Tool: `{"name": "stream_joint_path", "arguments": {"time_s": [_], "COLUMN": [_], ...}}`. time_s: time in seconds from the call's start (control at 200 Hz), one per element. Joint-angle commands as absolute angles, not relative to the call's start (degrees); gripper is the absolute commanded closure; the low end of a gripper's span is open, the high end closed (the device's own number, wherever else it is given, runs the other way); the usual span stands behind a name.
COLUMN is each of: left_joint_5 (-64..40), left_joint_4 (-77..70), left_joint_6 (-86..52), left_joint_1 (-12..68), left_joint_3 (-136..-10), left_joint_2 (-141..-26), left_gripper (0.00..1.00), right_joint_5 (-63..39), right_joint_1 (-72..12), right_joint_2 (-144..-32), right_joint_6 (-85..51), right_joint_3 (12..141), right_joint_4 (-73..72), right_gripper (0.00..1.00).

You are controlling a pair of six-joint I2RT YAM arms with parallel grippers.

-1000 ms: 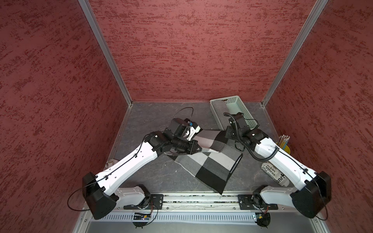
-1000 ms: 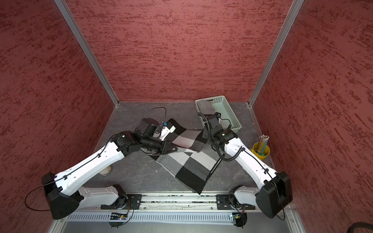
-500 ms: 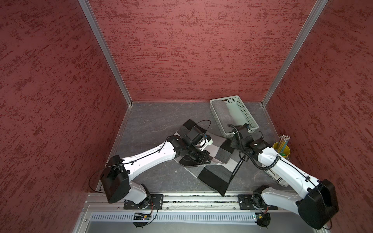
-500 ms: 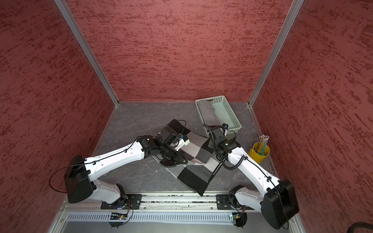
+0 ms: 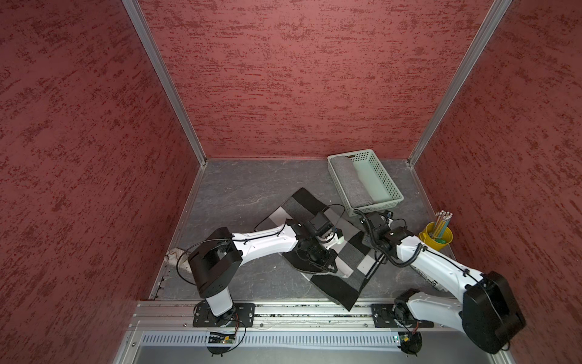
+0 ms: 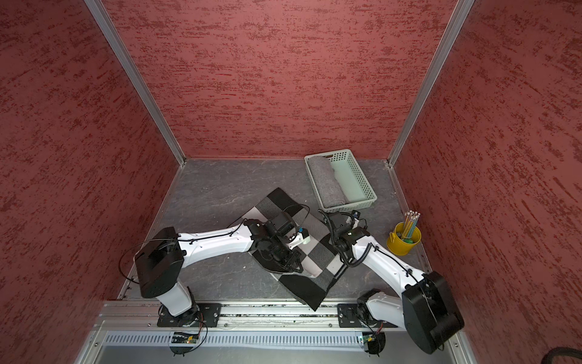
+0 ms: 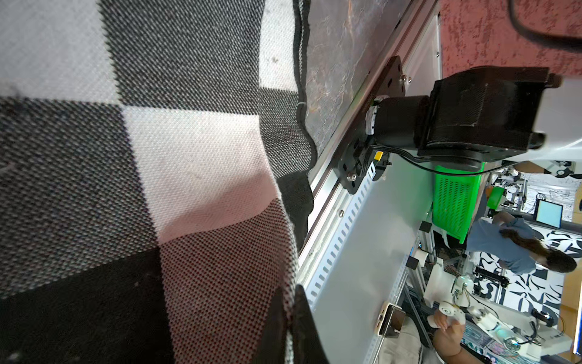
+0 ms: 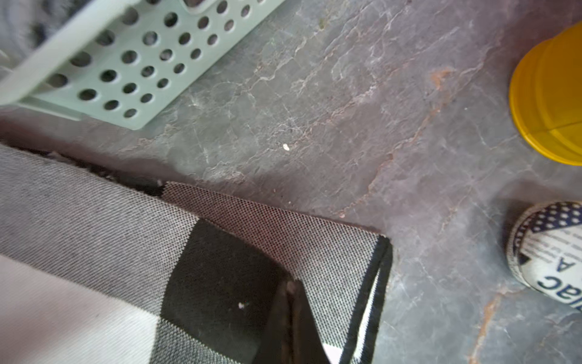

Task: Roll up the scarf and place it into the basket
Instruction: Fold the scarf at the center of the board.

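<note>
Your scarf (image 7: 189, 157) is finely knitted cloth, matt, its small loops plain in both wrist views. The basket (image 8: 135, 69) is smooth, matt plastic pierced with round holes. The roll (image 5: 351, 182) inside the basket is fuzzy, felt-like grey cloth. Under the basket, the surface (image 8: 346, 110) looks like matt, veined slate. The cup (image 8: 548, 94) near the basket is smooth with a slight sheen. Behind the basket, the wall (image 5: 299, 78) has a rough, streaked finish.
</note>
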State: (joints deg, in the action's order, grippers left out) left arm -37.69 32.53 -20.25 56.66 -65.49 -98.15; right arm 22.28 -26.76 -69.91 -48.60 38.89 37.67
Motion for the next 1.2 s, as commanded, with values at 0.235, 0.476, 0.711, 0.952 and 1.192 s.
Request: {"name": "stream_joint_path", "arguments": {"time_s": [0.235, 0.476, 0.711, 0.952, 1.192], "left_joint_5": [-36.9, -39.7, -49.5, -56.2, -50.7], "left_joint_4": [41.9, 42.7, 34.9, 24.6, 22.8], "left_joint_6": [-12.7, -10.7, -11.4, -15.2, -18.3], "left_joint_1": [54.2, 55.7, 55.7, 56.6, 44.4], "left_joint_3": [-73.4, -75.8, -72.8, -71.2, -66.6], "left_joint_2": [-92.3, -93.5, -96.2, -109.7, -107.1], "left_gripper": [1.00, 1.00, 1.00, 0.71, 0.09], "right_joint_5": [28.5, 30.1, 30.3, 26.4, 21.9], "right_joint_1": [-25.4, -24.5, -23.0, -21.1, -20.9], "right_joint_2": [-69.2, -63.1, -56.4, -61.0, -68.7], "right_joint_6": [-44.9, -50.0, -58.0, -61.0, -59.2], "right_joint_3": [52.6, 50.8, 41.2, 30.4, 28.6], "right_joint_4": [46.6, 52.4, 52.9, 42.5, 33.3], "right_gripper": [1.00, 1.00, 1.00, 1.00, 1.00]}}
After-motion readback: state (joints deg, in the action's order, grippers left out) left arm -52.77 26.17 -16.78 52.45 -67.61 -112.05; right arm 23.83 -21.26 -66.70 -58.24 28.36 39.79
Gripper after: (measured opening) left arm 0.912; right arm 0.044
